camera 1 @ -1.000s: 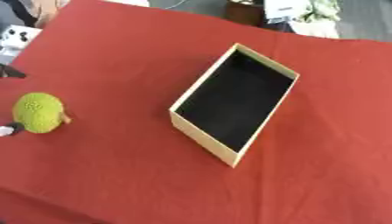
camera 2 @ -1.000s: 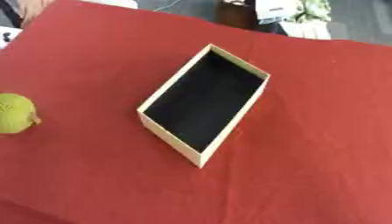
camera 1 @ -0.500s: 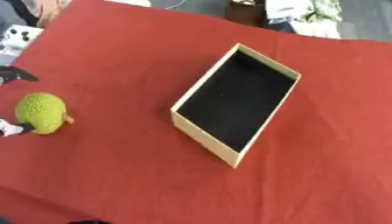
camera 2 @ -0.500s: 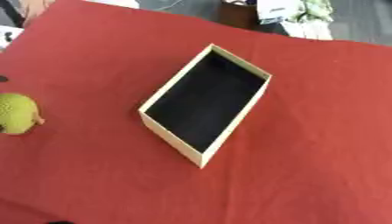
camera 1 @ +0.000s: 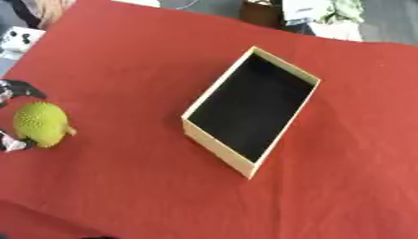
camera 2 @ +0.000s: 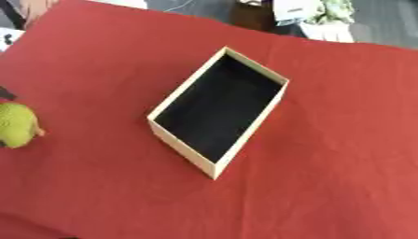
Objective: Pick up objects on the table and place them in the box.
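At the frame's left edge, the left robot hand point(camera 1: 11, 114) curled round the bumpy green fruit point(camera 1: 38, 123) has edged lower, the rectangular pale box point(camera 1: 214, 144) unmoved on the red-clothed bench point(camera 1: 122, 70).

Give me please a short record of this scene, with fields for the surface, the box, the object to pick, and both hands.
surface: table under a red cloth
box: open, pale walls, dark inside, nothing visible in it
object: bumpy yellow-green fruit-like thing, left of the box, apart from it, on the cloth
left hand: only dark fingers at the left edge, above and below the object; grip cannot be judged
right hand: not in view
task state: object not yet in the box
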